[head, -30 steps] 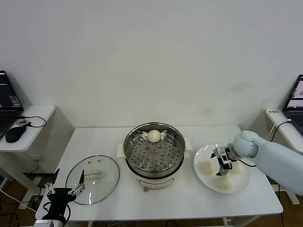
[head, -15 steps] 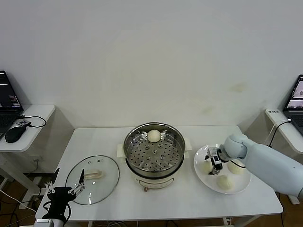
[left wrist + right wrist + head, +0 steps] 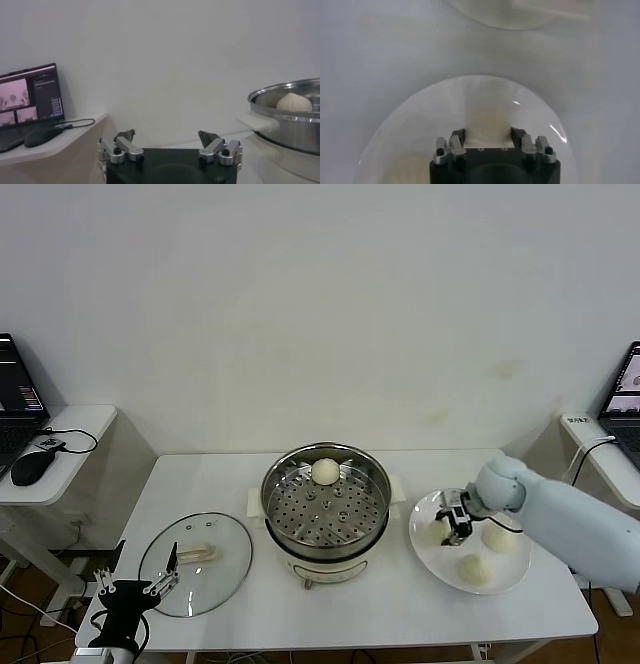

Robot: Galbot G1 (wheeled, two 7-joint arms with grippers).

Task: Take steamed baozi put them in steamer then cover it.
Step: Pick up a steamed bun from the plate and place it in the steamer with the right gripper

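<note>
Straddling baozi near plate inner edge, right gripper apart (left gripper apart, parked).

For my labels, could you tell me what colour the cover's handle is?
The cover has a cream handle, seen best in the head view.
</note>
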